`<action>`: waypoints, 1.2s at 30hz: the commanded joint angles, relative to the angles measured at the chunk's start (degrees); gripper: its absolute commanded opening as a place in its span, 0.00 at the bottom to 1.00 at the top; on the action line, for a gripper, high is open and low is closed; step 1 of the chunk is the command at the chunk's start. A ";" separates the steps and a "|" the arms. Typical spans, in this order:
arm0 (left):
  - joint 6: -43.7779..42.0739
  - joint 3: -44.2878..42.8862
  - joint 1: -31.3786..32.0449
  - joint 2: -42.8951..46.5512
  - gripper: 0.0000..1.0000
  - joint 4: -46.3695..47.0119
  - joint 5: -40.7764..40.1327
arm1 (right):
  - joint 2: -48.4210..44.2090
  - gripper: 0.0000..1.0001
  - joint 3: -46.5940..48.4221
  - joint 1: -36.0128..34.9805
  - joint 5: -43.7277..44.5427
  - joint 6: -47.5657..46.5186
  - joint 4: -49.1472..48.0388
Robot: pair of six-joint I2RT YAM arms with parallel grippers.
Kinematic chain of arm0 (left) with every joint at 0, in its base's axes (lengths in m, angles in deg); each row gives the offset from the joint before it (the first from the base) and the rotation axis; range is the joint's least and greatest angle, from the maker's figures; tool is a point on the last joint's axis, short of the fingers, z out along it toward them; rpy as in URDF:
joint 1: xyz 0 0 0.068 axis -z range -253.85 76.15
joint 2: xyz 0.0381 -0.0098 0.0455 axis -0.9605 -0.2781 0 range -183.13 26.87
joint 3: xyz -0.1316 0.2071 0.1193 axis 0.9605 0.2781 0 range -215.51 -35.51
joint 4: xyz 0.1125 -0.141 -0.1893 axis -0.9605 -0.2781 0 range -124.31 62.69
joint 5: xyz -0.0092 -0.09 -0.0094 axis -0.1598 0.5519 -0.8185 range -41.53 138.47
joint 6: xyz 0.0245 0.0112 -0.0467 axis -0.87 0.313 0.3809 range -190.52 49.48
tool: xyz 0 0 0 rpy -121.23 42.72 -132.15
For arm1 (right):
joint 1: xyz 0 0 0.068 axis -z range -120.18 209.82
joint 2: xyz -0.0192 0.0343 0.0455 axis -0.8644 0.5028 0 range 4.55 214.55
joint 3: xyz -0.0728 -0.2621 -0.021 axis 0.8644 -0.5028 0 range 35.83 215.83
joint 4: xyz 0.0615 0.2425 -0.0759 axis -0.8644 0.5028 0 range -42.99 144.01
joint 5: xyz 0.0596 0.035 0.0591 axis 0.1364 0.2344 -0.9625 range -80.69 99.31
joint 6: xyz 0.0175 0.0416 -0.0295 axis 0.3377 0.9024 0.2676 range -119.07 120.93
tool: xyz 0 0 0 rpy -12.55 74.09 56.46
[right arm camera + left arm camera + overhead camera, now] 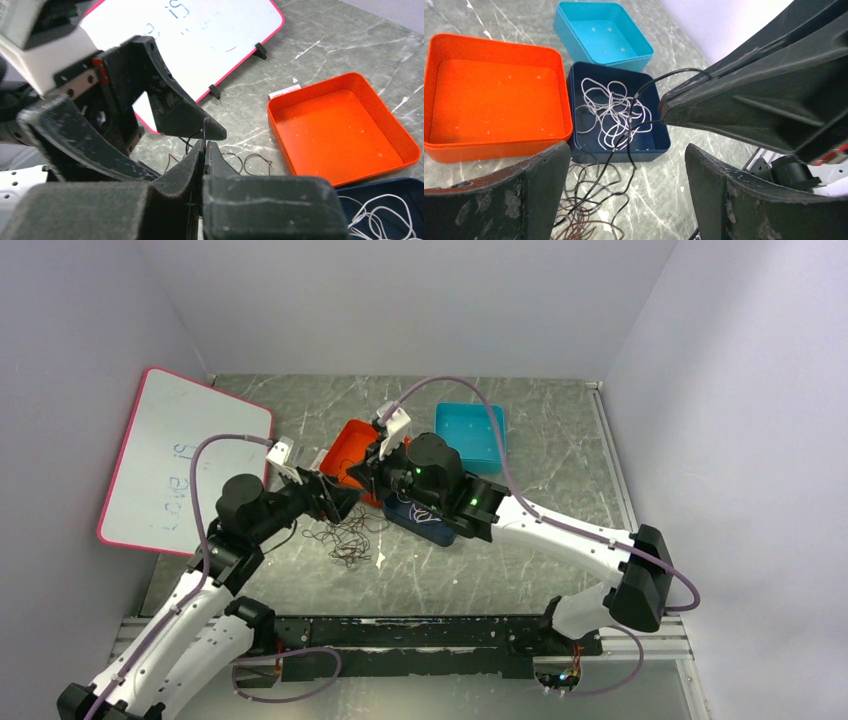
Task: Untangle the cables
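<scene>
On the grey marbled table [560,440], a whiteboard [170,460] lay against the left wall. The right arm [560,530] reached from its base to the left and passed high over the navy tray [651,150]. The left arm [180,615] leaned forward to the same spot. An orange tray [499,100] sat just beside the navy one, and a teal tray [599,30] sat behind it.

The left gripper [624,195] was spread wide and held nothing. It hovered over a loose heap of dark cables [345,538] on the bare table in front of the trays. The right gripper [205,150] had its fingers pressed together, pinching a black cable [664,77] that hung down through the air to this heap. A white cable [609,112] lay coiled inside the navy tray. Open table was free to the right.
</scene>
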 commanded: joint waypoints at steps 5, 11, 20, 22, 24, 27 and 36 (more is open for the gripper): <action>-0.32 2.01 -0.16 -3.31 0.75 4.81 0.34 | -1.06 0.00 4.49 -0.12 -2.53 1.30 0.06; 2.62 6.51 -0.19 -4.83 0.66 7.53 1.18 | -5.00 0.00 5.27 -0.07 0.17 2.16 -0.14; 6.25 13.87 -0.14 -3.55 0.50 9.17 0.31 | -9.57 0.00 7.04 -0.07 5.37 0.34 -0.72; 6.50 14.43 -0.11 -3.62 0.48 8.83 -0.22 | -10.66 0.00 7.49 -0.10 8.43 -0.83 -0.66; 6.54 14.80 -0.16 -3.70 0.47 8.81 -0.67 | -11.68 0.00 7.94 -0.09 11.57 -2.35 -0.56; 6.54 15.05 -0.08 -4.06 0.46 8.72 -1.27 | -12.95 0.00 8.94 -0.05 15.45 -4.92 -0.17; 7.13 15.44 -0.08 -4.82 0.42 7.93 -3.33 | -16.26 0.00 10.84 0.05 27.07 -12.17 1.67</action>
